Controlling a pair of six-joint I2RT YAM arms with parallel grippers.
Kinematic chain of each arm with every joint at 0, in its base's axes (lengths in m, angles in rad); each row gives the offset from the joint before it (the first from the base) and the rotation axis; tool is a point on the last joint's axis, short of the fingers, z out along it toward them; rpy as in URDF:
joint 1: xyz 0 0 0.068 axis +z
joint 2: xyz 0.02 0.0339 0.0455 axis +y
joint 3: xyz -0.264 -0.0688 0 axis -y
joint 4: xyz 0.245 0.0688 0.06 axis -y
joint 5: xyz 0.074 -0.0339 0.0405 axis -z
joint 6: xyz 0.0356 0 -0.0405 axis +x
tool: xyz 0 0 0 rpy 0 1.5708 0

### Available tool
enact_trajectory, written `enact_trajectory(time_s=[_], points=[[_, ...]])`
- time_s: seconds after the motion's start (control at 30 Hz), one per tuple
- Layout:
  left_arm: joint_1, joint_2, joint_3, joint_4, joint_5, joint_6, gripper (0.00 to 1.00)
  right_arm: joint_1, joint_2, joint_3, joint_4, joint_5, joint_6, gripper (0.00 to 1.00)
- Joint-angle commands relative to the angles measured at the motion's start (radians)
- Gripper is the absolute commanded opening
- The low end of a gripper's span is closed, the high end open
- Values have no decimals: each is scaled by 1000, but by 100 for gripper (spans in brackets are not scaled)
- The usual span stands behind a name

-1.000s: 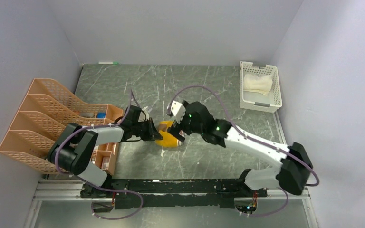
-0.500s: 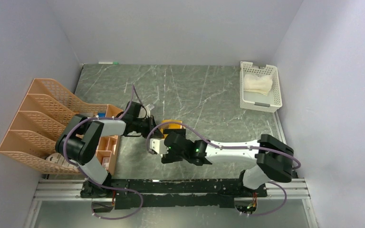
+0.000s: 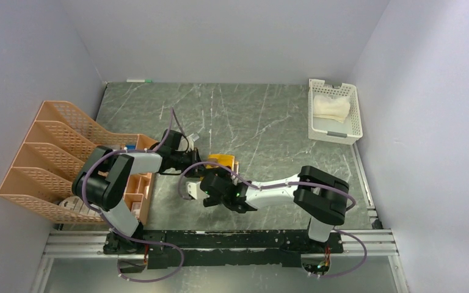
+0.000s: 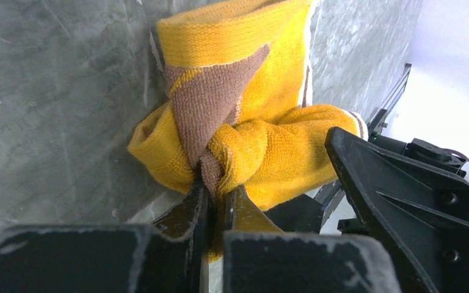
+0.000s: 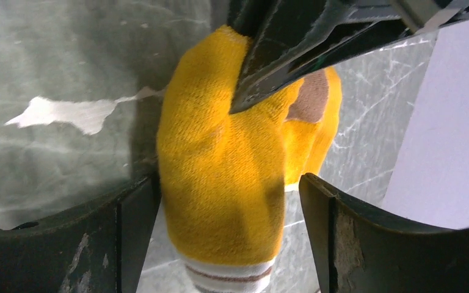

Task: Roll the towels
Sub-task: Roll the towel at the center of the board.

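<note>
Mustard-yellow and brown terry-cloth towel point(image 5: 220, 201), loosely rolled, lies directly between the fingers of the right claw point(image 5: 227, 183), long axis running away from the wrist. Fingers apart, straddling its width. Far end: left claw point(image 4: 215, 189) clamped on a brown fold.

Yellow towel point(image 3: 223, 161): mustard-yellow with brown patches and a white-striped hem; bunched into a loose, lumpy roll; lies near the middle of the tabletop point(image 3: 269, 104).
Cream towel point(image 3: 331, 107): plain, crumpled; in the basket point(image 3: 312, 116) at the far right corner.
</note>
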Motion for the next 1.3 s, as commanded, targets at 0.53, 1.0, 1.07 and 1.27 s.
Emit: enact_trajectory(time_s=[0.53, 1.0, 1.07, 1.27], points=[[153, -185, -20, -94, 12, -10, 99, -318, 16, 136, -157, -571, 276, 25], [210, -432, -157, -58, 62, -59, 99, -561, 293, 513, -579, -1257, 355, 27], [208, -455, -177, -72, 56, -57, 99, -573, 370, 567, -628, -1337, 353, 27], [192, -478, -258, -9, 47, -116, 99, -606, 511, 659, -657, -1496, 405, 27]])
